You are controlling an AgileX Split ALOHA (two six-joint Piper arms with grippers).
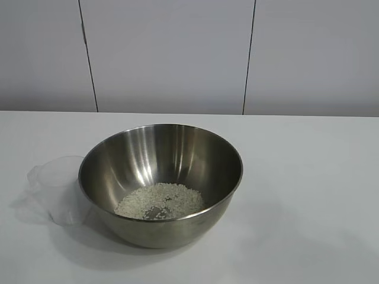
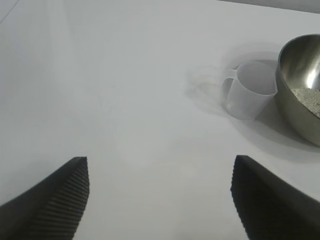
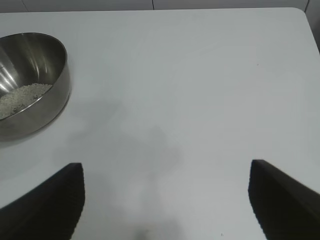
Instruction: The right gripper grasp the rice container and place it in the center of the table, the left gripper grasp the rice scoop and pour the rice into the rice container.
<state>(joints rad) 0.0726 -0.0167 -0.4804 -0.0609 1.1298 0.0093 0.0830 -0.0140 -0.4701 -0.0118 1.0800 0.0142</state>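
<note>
The rice container (image 1: pixel 161 180), a large shiny steel bowl, stands on the white table (image 1: pixel 308 195) near its middle, with a loose pile of rice (image 1: pixel 159 201) in its bottom. The rice scoop (image 1: pixel 58 188), a small clear plastic cup, stands upright and empty against the bowl's left side. Neither arm shows in the exterior view. My left gripper (image 2: pixel 159 170) hangs open over bare table, well short of the scoop (image 2: pixel 248 90) and bowl (image 2: pixel 302 85). Off to the bowl's (image 3: pixel 27 80) side, my right gripper (image 3: pixel 167 172) is open too, with nothing between its fingers.
A pale panelled wall (image 1: pixel 177 53) rises behind the table's far edge. The table's far corner (image 3: pixel 300 12) shows in the right wrist view. White tabletop lies to the right of the bowl and in front of it.
</note>
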